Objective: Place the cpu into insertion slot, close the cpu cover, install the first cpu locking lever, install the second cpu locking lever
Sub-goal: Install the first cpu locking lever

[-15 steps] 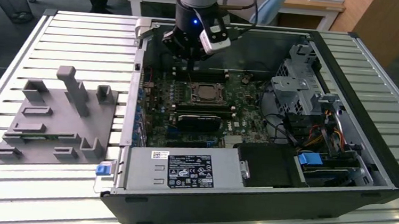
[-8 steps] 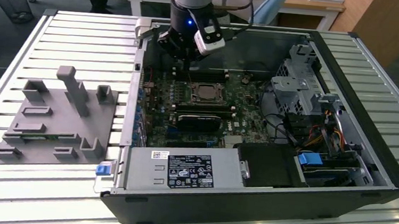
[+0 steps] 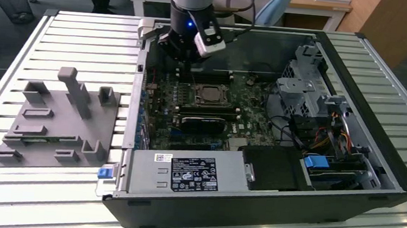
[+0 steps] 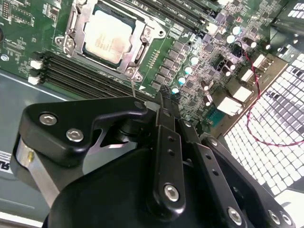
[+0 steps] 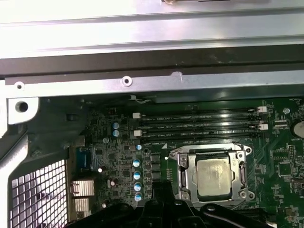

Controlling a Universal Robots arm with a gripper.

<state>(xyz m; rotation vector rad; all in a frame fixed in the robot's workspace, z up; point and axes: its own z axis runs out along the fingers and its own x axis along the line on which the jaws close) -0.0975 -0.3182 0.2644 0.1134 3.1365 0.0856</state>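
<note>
The cpu [image 4: 107,35], silvery top up, sat in the insertion slot [image 5: 214,156] on the green motherboard [image 5: 280,166], with the cpu cover [image 4: 139,43] lying flat around its edges like a frame. Long black memory slots [image 5: 199,123] ran just beside the socket. The gripper [image 4: 159,102] hung above the board near the socket, touching nothing; it was closed. The board lay inside an open computer case [image 3: 373,176] on a slatted table [image 3: 85,45].
</note>
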